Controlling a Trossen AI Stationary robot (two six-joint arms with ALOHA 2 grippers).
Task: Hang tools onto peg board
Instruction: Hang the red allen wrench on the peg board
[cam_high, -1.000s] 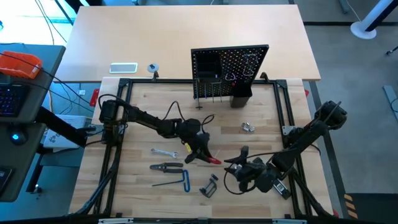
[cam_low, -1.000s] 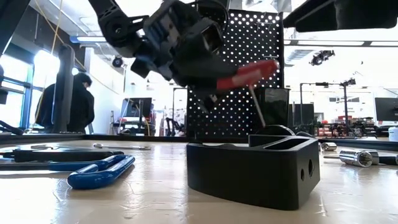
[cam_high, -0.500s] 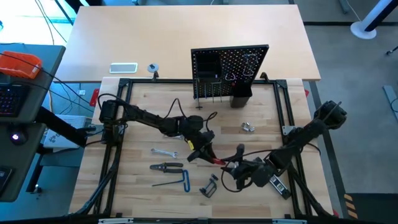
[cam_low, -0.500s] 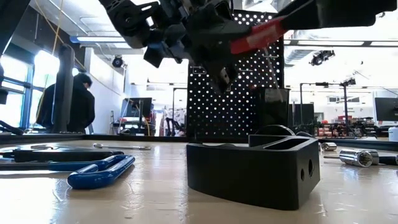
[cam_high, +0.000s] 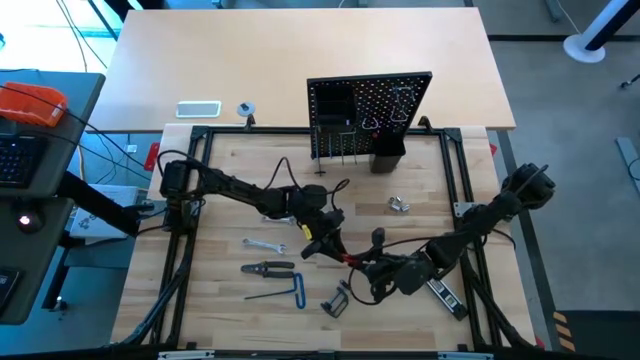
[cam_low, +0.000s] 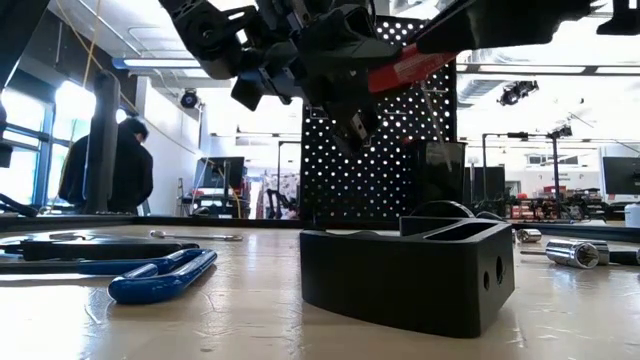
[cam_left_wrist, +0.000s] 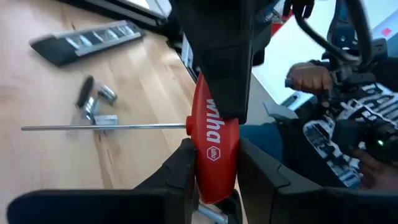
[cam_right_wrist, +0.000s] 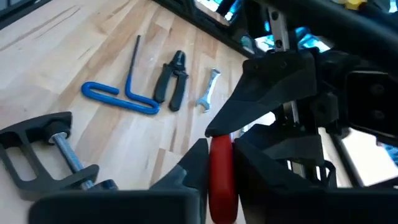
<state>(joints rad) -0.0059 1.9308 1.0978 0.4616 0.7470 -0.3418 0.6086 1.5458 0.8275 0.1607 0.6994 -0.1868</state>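
A red-handled tool (cam_high: 345, 258) with a thin metal shaft (cam_left_wrist: 99, 127) hangs in the air over the table's middle. My left gripper (cam_high: 322, 243) is shut on one end of its handle, and my right gripper (cam_high: 368, 266) is shut on the other end. The black peg board (cam_high: 370, 115) stands upright at the far edge. On the wood lie a silver wrench (cam_high: 265, 245), black pliers (cam_high: 270, 268), a blue-handled hex key (cam_high: 285, 292) and a black clamp (cam_high: 338, 298). My left gripper pinches the red handle's one end (cam_left_wrist: 214, 155) between its two fingers (cam_left_wrist: 183, 171), which lie along the handle and slant toward the table's right and near side. The tool is lifted clear of the table. My right gripper pinches the handle's opposite end (cam_right_wrist: 221, 158) between its two fingers (cam_right_wrist: 193, 165), coming from the table's right and lying along the handle. The handle spans the gap between the two grippers.
Small silver sockets (cam_high: 399, 205) lie right of centre. A striped bar (cam_high: 445, 295) lies near the right arm. A black metal frame (cam_high: 190, 240) rims the wooden top. A person (cam_low: 110, 170) stands in the room beyond the table.
My right gripper has moved toward the table's left up to the red handle and has shut on its free end. My left gripper has kept hold of the tool and has raised it, the handle now higher above the table than before.
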